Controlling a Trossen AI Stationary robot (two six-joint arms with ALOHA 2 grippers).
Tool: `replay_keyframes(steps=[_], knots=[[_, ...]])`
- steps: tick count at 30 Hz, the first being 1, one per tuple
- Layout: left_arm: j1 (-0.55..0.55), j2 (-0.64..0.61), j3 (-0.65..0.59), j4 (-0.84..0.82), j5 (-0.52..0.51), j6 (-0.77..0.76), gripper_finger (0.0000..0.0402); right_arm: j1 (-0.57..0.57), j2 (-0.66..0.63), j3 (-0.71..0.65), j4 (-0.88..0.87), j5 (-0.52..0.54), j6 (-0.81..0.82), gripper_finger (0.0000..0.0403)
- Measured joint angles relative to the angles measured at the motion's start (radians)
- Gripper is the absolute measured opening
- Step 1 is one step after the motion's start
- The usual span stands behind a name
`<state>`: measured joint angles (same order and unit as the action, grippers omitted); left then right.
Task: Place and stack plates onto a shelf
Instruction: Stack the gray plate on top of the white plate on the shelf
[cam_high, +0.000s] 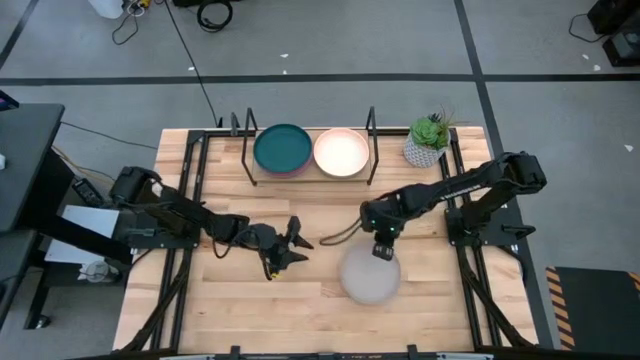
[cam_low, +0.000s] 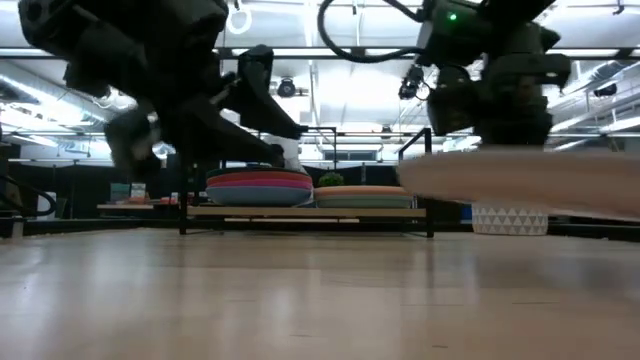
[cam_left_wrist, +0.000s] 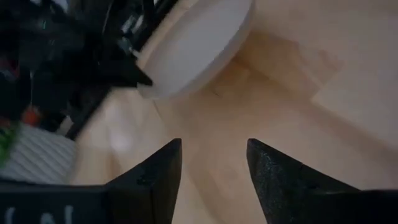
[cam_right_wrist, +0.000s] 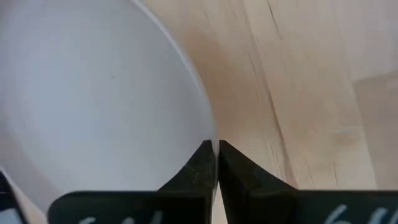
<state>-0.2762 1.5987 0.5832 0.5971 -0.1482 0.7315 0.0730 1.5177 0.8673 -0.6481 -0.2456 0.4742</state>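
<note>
Jaws on the right gripper (cam_high: 383, 250) are pressed together on the rim of the grey plate (cam_high: 370, 276); in the right wrist view the two dark fingers (cam_right_wrist: 202, 171) meet at the plate's edge, with no gap between them. We see the plate in the low view as a pale slab, raised above the table (cam_high: 300, 320) and roughly level. From above, the plate sits toward the front of the table, right of centre, with the right arm reaching in over it from the right side.

Jaws on the left gripper (cam_high: 292, 246) stand apart with nothing between them; the left wrist view shows bare wood in the gap between its fingers (cam_left_wrist: 155, 177) and the grey plate farther off. This gripper hangs over the middle of the table, left of the grey plate and apart from it.

We find the shelf (cam_high: 310, 178) at the back of the table, between its black uprights. It carries two stacks side by side: the left stack is topped by a dark teal plate (cam_high: 282, 147), the right stack by a cream plate (cam_high: 341, 151). In the low view the left stack shows a pink edge and a blue edge beneath the top; the right stack shows an orange edge. We cannot tell the full count in either stack.

A potted plant (cam_high: 429, 138) stands on the table just right of the shelf.
</note>
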Motion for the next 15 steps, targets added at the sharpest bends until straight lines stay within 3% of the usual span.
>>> replay_keyframes(steps=[8, 15], knots=[[-0.015, 0.139, 0.0, 0.218, -0.077, 0.389, 0.0192, -0.084, 0.0, 0.0, 0.081, -0.078, -0.006, 0.0019], [-0.015, 0.189, 0.044, 0.288, -0.092, 0.566, 0.0192, -0.114, 0.0, 0.0, 0.1, -0.102, -0.006, 0.0019]])
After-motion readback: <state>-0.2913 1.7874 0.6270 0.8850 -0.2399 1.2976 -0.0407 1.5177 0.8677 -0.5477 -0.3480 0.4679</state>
